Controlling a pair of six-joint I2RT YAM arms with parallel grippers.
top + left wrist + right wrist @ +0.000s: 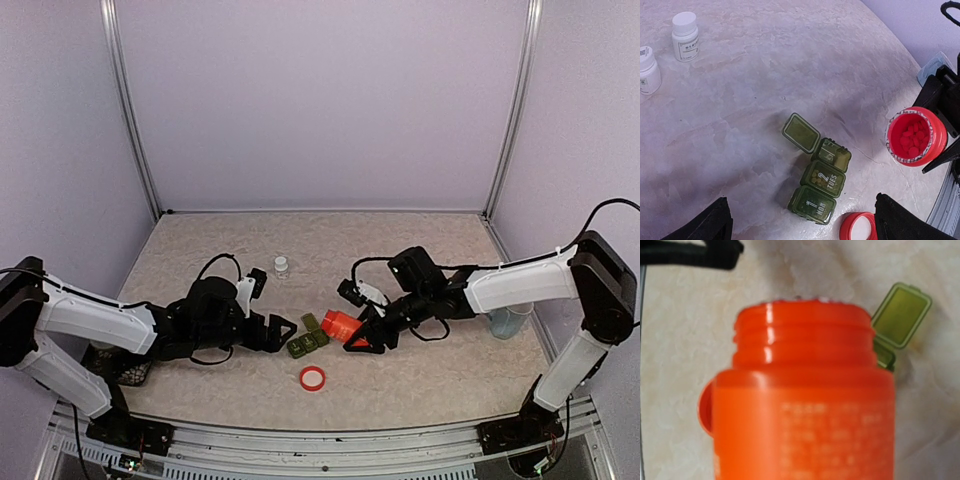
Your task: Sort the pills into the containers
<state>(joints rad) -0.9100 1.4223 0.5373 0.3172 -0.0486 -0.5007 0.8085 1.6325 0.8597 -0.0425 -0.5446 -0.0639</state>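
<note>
Right fingers (362, 346) clamp the uncapped red pill bottle (940, 142) at the organizer's (821, 186) 3 o'clock. Overtilting could scatter pills (911, 139) across the counter (765, 90) (left fingers (710, 222) spread wide, empty).

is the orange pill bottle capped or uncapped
Uncapped: the orange bottle has a bare mouth, red pills showing inside; a red cap lies near the containers.

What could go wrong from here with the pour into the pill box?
1. The orange bottle in the right gripper has a wide mouth and holds many pills, while only one compartment of the green containers is open. Pills may overshoot onto the table or the two shut lids.
2. The left gripper is open and not holding the containers, so a nudge from the bottle could shift them.
</note>
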